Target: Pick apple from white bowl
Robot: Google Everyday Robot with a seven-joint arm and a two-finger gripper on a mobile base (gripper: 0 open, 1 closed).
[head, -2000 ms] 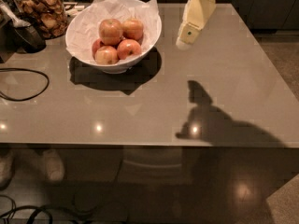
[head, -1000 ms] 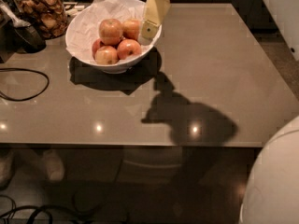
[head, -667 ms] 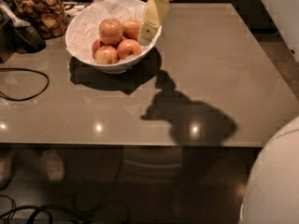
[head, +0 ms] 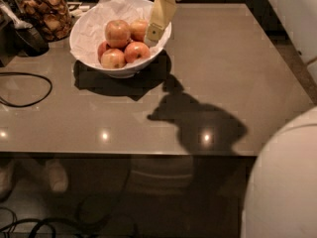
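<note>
The white bowl (head: 89,53) stands at the table's back left, lined with crumpled white paper. It holds several red-orange apples; one apple (head: 136,51) lies at the front right of the pile, another (head: 117,32) sits on top. My gripper (head: 155,29) hangs over the bowl's right rim, its pale yellow fingers pointing down toward the right-hand apples. It holds nothing that I can see.
A glass jar of brown snacks (head: 47,14) stands left of the bowl, beside a dark object (head: 27,38). A black cable (head: 25,90) loops on the table's left. The grey table (head: 223,73) stretches right. A white robot part (head: 282,182) fills the lower right corner.
The gripper has moved left from over the table's middle to above the bowl's right rim, then slightly lower. Its shadow has moved left too. The apples have not moved.
</note>
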